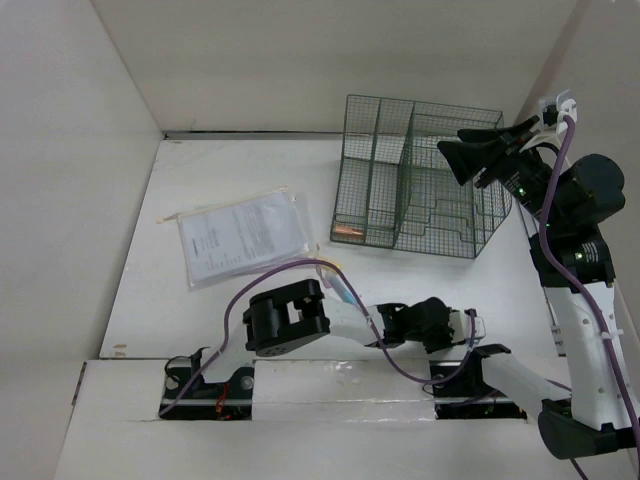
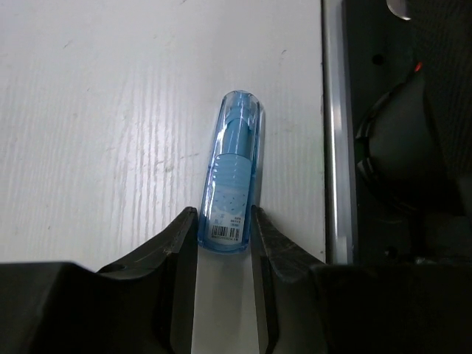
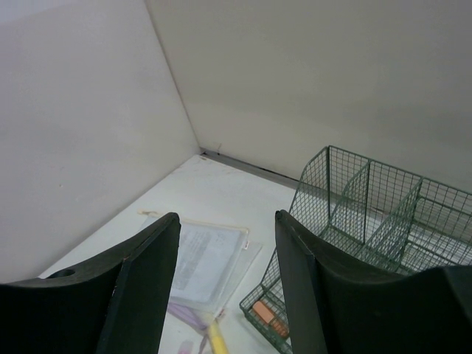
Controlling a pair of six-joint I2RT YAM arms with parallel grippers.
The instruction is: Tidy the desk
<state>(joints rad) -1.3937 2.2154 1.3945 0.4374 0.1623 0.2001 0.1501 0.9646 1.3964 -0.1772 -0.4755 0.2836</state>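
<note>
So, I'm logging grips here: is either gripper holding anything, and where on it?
The left gripper pinches the blue tube at its barcoded end; the right gripper holds nothing.

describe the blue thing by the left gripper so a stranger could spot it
On the white desk, near its near edge and nearer than the green wire organizer, the left gripper pinches a small tube lying flat. It is see-through blue with a rounded tip and a barcode label, unlike the flat sleeve of papers to its left.
</note>
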